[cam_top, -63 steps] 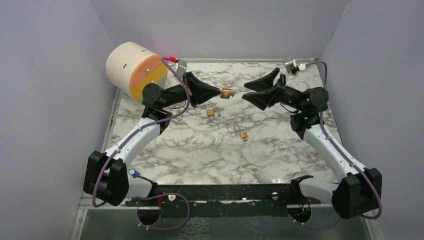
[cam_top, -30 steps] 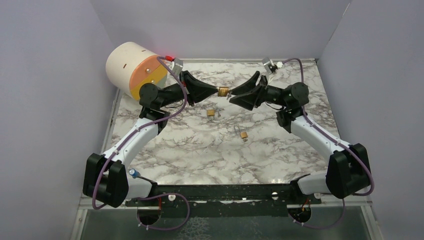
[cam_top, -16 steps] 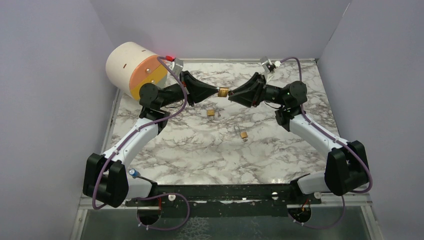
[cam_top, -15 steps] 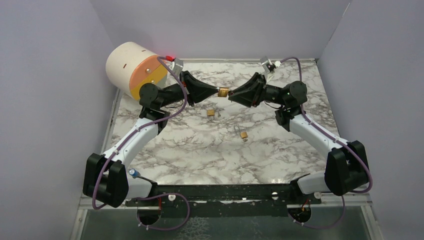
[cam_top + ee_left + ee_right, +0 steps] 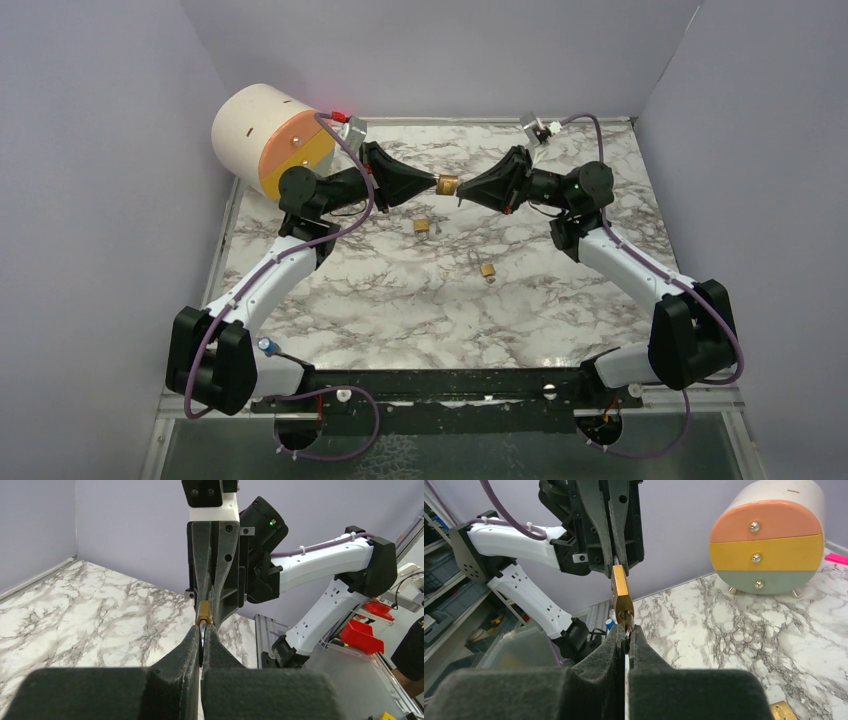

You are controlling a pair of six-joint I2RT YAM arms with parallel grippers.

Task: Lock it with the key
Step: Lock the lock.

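Above table: left jaws grip padlock, right jaws pinch key; two spare padlocks below.

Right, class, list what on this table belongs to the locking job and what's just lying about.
In the job: held padlock; left gripper, shut on its shackle; right gripper, shut on what looks like the key at its other end.
Lying about: loose padlock; second loose padlock; round drawer unit.
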